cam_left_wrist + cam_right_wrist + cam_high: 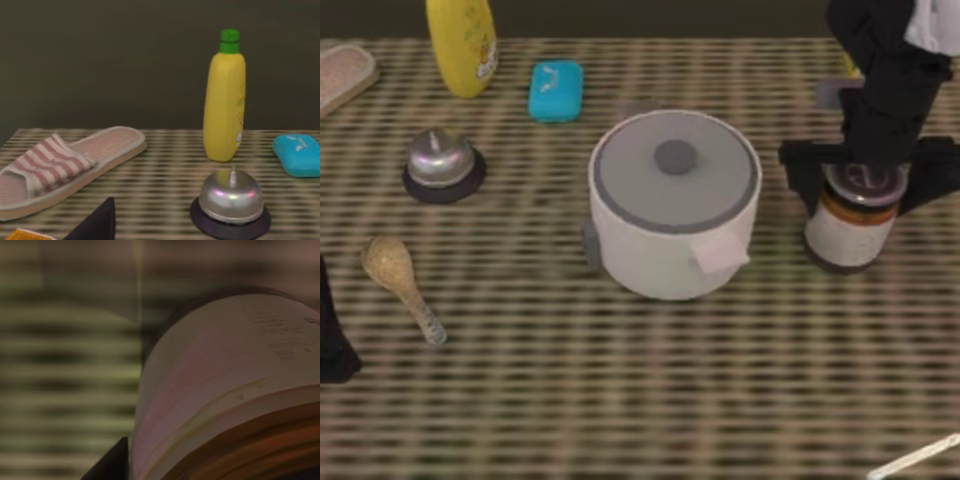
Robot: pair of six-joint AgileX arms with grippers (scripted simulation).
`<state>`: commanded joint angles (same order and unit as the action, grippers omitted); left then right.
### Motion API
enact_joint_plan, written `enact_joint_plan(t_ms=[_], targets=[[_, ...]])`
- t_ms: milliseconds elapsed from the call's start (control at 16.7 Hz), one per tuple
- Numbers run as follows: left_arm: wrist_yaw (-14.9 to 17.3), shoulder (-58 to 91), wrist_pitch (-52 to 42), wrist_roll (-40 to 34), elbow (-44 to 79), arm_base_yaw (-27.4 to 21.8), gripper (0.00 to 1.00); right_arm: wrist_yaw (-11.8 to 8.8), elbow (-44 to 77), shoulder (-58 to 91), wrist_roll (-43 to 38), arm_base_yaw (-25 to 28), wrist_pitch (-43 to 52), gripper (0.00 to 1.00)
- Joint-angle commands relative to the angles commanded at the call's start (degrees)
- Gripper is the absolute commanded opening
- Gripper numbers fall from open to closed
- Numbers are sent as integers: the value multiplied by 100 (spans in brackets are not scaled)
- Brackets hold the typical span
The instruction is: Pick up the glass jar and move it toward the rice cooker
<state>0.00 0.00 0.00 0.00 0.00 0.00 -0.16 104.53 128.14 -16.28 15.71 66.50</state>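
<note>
Top view, right portion: the glass jar (850, 232) is seen upright on the striped table (620, 400), just beside the rice cooker (672, 205) on its right, a narrow gap between them. White label, brown-orange band and dark lid are noted. The right gripper (867, 170) is positioned directly over the jar's lid, its dark fingers spread to either side at lid height; whether they are clamped on the jar or released cannot be told.

Centre: the rice cooker, white body, grey lid, darker knob, small white tab on the near side.

Left portion: a silver bell (442, 163) on a black base; a yellow bottle (463, 40) at the far edge; a blue soap bar (556, 90) between bottle and cooker; a speckled spoon (400, 284) nearer the front; a slipper (342, 72) at the far left corner.

Left arm: parked at the table's left edge; its gripper's state cannot be told.

Right wrist view: the jar's label (225, 385) is shown very close, filling much of the frame's right half.

Left wrist view: slipper, bottle, bell and soap bar are recorded.
</note>
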Motion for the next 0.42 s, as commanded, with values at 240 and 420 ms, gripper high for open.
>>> enact_joint_plan(t_ms=[240,420], targets=[[0,0,0,0,0,0,100,0,0,0,0,0,0,100],[0,0,0,0,0,0,100,0,0,0,0,0,0,100]])
